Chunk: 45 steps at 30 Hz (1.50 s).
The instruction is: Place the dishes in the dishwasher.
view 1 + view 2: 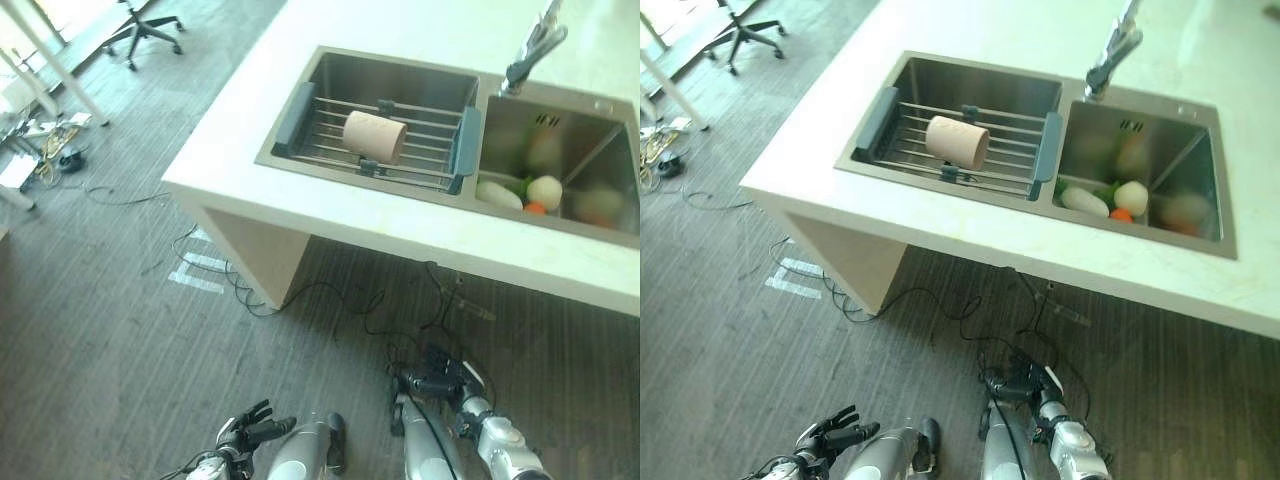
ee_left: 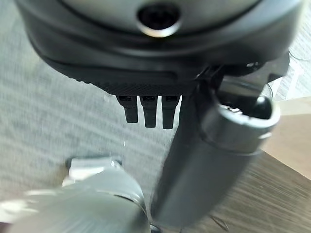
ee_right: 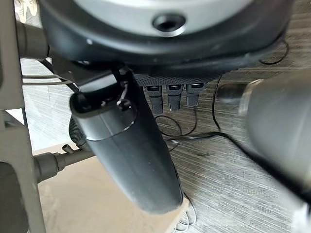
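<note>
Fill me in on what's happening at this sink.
Nothing is being handled yet. The robot stands back from the counter, with its left hand and right hand low over the floor, both holding nothing. A beige cup lies on its side on the wire rack across the left sink basin. The right basin holds vegetables beneath the faucet.

Grey wood floor [image 1: 120,330], office chair [image 1: 143,30] beyond.

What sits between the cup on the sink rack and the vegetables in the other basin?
In the left eye view, the rack's grey end handle and the steel divider between the basins separate the cup from the vegetables.
</note>
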Available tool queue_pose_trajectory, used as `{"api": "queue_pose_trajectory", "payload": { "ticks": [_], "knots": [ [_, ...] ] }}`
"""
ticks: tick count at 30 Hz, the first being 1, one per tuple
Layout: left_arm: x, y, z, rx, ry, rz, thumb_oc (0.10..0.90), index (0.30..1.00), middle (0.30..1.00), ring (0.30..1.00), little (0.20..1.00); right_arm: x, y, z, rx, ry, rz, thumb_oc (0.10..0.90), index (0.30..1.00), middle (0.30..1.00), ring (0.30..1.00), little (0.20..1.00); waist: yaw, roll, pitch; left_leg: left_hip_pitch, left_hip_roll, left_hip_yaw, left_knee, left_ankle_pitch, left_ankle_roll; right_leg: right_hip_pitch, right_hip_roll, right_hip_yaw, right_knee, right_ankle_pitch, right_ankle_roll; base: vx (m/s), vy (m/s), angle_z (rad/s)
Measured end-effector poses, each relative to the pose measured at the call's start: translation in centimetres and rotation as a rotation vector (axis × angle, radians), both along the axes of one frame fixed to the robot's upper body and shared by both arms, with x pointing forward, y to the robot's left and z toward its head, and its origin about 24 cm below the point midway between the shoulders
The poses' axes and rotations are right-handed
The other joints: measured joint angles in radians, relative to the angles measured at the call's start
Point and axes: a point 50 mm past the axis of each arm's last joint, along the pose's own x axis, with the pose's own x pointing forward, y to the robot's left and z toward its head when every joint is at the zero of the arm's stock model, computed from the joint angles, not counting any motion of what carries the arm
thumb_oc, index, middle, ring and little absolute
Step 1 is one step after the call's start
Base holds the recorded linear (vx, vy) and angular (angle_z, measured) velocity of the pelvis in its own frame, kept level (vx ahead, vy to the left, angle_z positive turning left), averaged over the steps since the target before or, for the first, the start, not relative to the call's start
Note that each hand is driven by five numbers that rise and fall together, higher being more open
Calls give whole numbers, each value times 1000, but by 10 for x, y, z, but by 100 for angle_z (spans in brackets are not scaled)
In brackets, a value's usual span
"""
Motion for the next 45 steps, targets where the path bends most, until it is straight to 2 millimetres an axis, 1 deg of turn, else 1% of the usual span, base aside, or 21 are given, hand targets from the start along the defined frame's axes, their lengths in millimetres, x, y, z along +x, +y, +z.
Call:
{"api": "queue_pose_trajectory", "payload": {
  "ticks": [2, 3, 4, 6, 8, 12, 16, 18, 22, 25, 26, 27, 28, 30, 33, 34, 35, 37, 42, 44, 45],
  "knots": [
    [-9, 0, -1, -2, 0, 18, 800, 900, 900, 900, 900, -11, -1, -6, -21, 38, 14, 800, 900, 900, 900, 900, 0, -8, -23, 99, 0, -21, -84, 2, -4, 103, 78, -9, -31, -1, -43, 246, -214, 40],
    [-16, -8, -5, -26, 21, 21, 800, 900, 900, 900, 900, -13, -8, -6, -45, 49, 14, 800, 900, 900, 900, 900, 19, -28, -44, 125, -17, -19, -50, 10, -17, 201, 100, 5, -103, 8, -127, 128, -122, 29],
    [-14, -11, -5, -36, 15, 10, 800, 900, 900, 900, 900, -5, -10, -2, -61, 30, 9, 800, 900, 900, 900, 900, 27, -39, -48, 50, -14, -22, 80, 1, -45, 234, 95, 11, -144, 9, -129, 66, -29, 14],
    [-6, -9, -2, -34, -11, -17, 800, 900, 900, 900, 900, 3, -16, 3, -85, 3, -7, 800, 900, 900, 900, 900, 28, -48, -51, -51, 12, -15, 80, -19, -56, 264, 94, 7, -179, 11, -126, 8, 47, 17],
    [5, -10, 1, -31, -33, -37, 800, 900, 900, 900, 900, 10, -21, 10, -103, -28, -21, 800, 900, 900, 900, 900, 27, -50, -51, -135, 55, -1, 27, 19, -47, 281, 93, 2, -176, 11, -125, -44, 49, 9],
    [19, -13, 5, -26, -59, -57, 800, 900, 900, 900, 900, 14, -26, 13, -105, -59, -48, 800, 900, 900, 900, 900, 7, -33, -61, -168, 98, -4, -7, 110, -60, 293, 86, -52, -207, -8, -104, -10, 44, -35],
    [19, -11, 3, -7, -33, -39, 800, 900, 900, 900, 900, -25, -40, -13, -119, 100, -120, 800, 900, 900, 900, 900, -23, -12, -74, -77, 101, 1, -104, 138, -56, 265, 72, -60, -149, -47, -71, 20, -1, 10],
    [8, -10, -3, 2, 21, -22, 800, 900, 900, 900, 900, -44, -40, -25, -120, 176, -129, 800, 900, 900, 900, 900, -16, -20, -79, -69, 71, 10, -114, 145, -36, 239, 37, -46, -91, -71, -40, 35, -60, 1],
    [-20, -6, -11, -12, 104, 51, 800, 900, 900, 900, 900, -66, -28, -39, -91, 255, -131, 800, 900, 900, 900, 900, -3, -24, -87, -50, 43, 6, -128, 147, -20, 243, 9, -40, -62, -78, -28, 64, -105, 8],
    [-32, -4, -14, 2, 134, 67, 800, 900, 900, 900, 900, -70, -22, -45, -75, 283, -133, 800, 900, 900, 900, 900, 2, -61, -128, -3, 28, 7, -156, 148, -37, 220, 7, 6, 12, -151, -41, 72, 23, -9],
    [-31, -2, -13, 4, 128, 82, 800, 900, 900, 900, 900, -76, -23, -49, -81, 316, -145, 800, 900, 900, 900, 900, 17, -90, -127, -71, 19, -23, -38, 136, -52, 218, 6, 31, 26, -155, -47, 8, 254, -21],
    [-25, -3, -11, -19, 78, 107, 800, 900, 900, 900, 900, -76, -28, -49, -98, 341, -160, 800, 900, 900, 900, 900, 52, -87, -126, -168, 18, -99, 69, 119, -84, 205, 17, 50, 11, -142, -56, 27, 256, -38],
    [-17, -7, -9, -36, 39, 100, 800, 900, 900, 900, 900, -77, -37, -48, -120, 356, -179, 800, 900, 900, 900, 900, 65, -72, -122, -205, 26, -127, 35, 117, -89, 206, 32, 52, -13, -127, -54, 21, 253, -46],
    [-11, -10, -8, -44, 35, 114, 800, 900, 900, 900, 900, -83, -48, -46, -139, 367, -212, 800, 900, 900, 900, 900, 59, -43, -118, -241, 60, -111, -18, 132, -53, 218, 49, 35, -24, -116, -45, 31, 226, -20],
    [-10, -11, -10, -50, 67, 117, 800, 900, 900, 900, 900, -79, -54, -43, -60, 329, -353, 800, 900, 900, 900, 900, 15, -39, -118, -207, 65, -87, -5, 128, -35, 227, 49, 34, -61, -102, -45, 91, 152, 0],
    [-12, -12, -11, -53, 89, 131, 800, 900, 900, 900, 900, -84, -54, -45, -21, 340, -412, 800, 900, 900, 900, 900, 7, -33, -117, -166, 73, -53, -55, 158, -33, 231, 46, 37, -58, -100, -27, 112, 85, -3],
    [-18, -9, -13, -68, 104, 206, 800, 900, 900, 900, 900, -90, -51, -48, 4, 360, -432, 800, 900, 900, 900, 900, 16, -52, -106, -130, 58, -37, -90, 174, -15, 239, 32, 50, -67, -99, -15, 135, 108, -26],
    [-41, 0, -17, -92, 159, 378, 800, 900, 900, 900, 900, -95, -36, -55, 43, 391, -415, 800, 900, 900, 900, 900, 27, -55, -103, -105, 46, 10, -95, 159, 7, 256, 8, 55, -93, -97, -9, 159, 113, -44],
    [-51, 1, -19, -96, 171, 406, 800, 900, 900, 900, 900, -91, -24, -57, 72, 389, -405, 800, 900, 900, 900, 900, 48, -49, -107, -62, 35, 39, -105, 133, 18, 289, 4, 59, -114, -93, 17, 172, 75, -20],
    [-49, 2, -18, -96, 165, 402, 800, 900, 900, 900, 900, -91, -26, -57, 68, 388, -410, 800, 900, 900, 900, 900, 47, -44, -107, -70, 30, 19, -62, 88, 27, 291, 15, 52, -70, -73, 49, 99, -102, -31],
    [-47, 3, -17, -91, 161, 396, 800, 900, 900, 900, 900, -83, -27, -54, 62, 366, -393, 800, 900, 900, 900, 900, 54, -37, -100, -83, 48, 8, -33, 73, 27, 196, 3, 47, 68, -81, 78, 134, -340, -74]
  ]
}}
